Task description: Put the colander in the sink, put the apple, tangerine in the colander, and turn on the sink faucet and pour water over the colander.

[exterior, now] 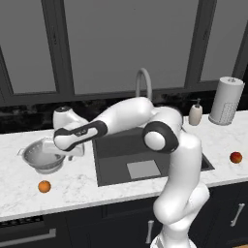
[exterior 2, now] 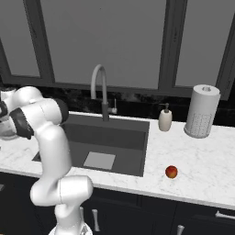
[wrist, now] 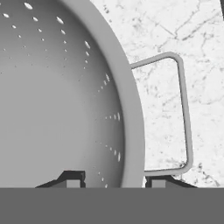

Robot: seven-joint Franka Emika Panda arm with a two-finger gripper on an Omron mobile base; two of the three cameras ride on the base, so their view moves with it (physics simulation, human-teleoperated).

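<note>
Steel colander (wrist: 61, 100), left of frame, looks light, rigid, slippery; open gripper (wrist: 114, 179) straddles its rim beside the handle (wrist: 183, 109).

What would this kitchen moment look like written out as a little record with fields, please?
colander: on the counter left of the sink, upright, nothing in it
end effector: open astride the colander's rim, one fingertip inside the bowl, one outside by the handle
sink: dark basin, nothing in it
sink faucet: behind the basin, no water running
tangerine: on the counter in front of the colander
apple: on the counter right of the sink
next step, likely: lift the colander into the sink
</note>
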